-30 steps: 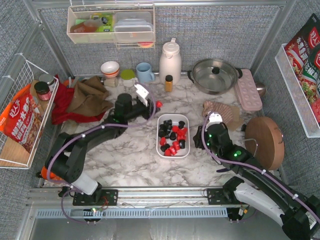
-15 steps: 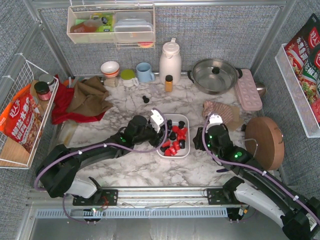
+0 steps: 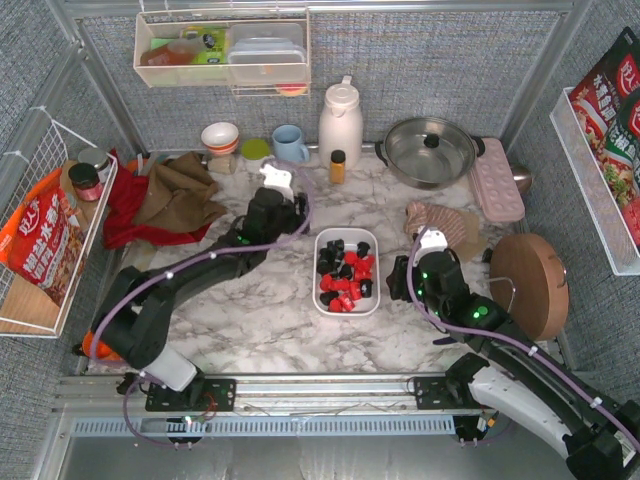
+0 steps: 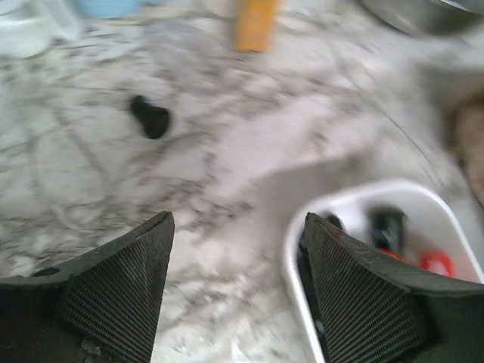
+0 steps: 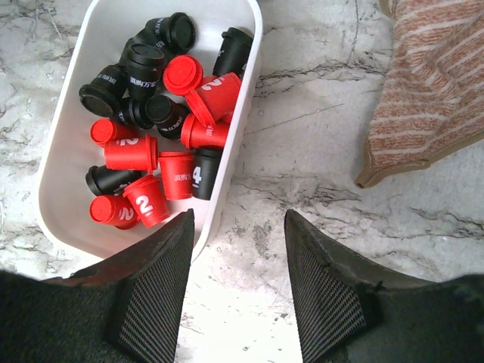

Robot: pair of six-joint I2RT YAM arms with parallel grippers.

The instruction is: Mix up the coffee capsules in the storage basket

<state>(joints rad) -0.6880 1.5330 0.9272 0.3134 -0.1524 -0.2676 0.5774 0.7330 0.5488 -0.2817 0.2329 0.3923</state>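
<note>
White, smooth-walled storage basket [image 5: 64, 181] sits mid-table, its long axis running from the arm bases toward the back wall.
Red and black coffee capsules [image 5: 130, 153], stubby cups with flat round caps, lie jumbled inside, most tipped on their sides and pointing every way. One black capsule [image 4: 150, 116] lies apart on the veined marble table [image 3: 250, 320]. Left gripper [image 4: 236, 227] hangs over bare marble by the basket's far left corner, jaws spread, holding nothing. Right gripper [image 5: 238, 219] hangs just right of the basket, jaws apart, also empty.
</note>
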